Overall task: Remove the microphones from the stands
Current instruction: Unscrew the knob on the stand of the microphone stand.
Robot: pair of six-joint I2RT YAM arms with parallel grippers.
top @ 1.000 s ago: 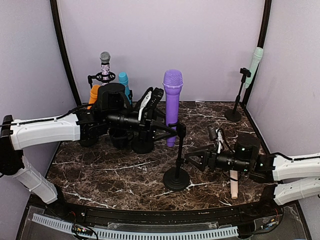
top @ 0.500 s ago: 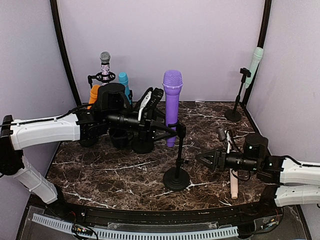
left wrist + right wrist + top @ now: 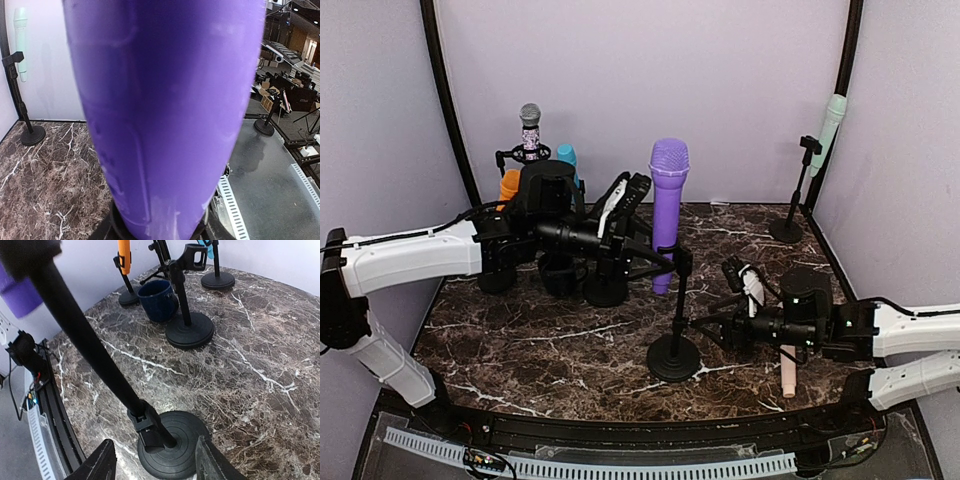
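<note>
Top view: we find the purple microphone (image 3: 667, 205) upright in the clip of the stand (image 3: 677, 300), with the left gripper (image 3: 660, 256) apparently pinching its lower body. We advise a straight upward pull: overhead is free, but neighbouring stands (image 3: 606, 290) crowd close behind.
Left wrist: the microphone fills the frame and the fingertips show at the bottom on both sides of it.
Right wrist: the right gripper (image 3: 155, 442) stands spread about the pole above the base (image 3: 180, 440). We judge it should clamp there to steady the stand, near the table (image 3: 240, 365) edge

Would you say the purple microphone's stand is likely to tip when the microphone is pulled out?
Probably top-heavy: the purple microphone sits high on a thin pole. The stand's round base looks weighted, so bracing it should help.
</note>
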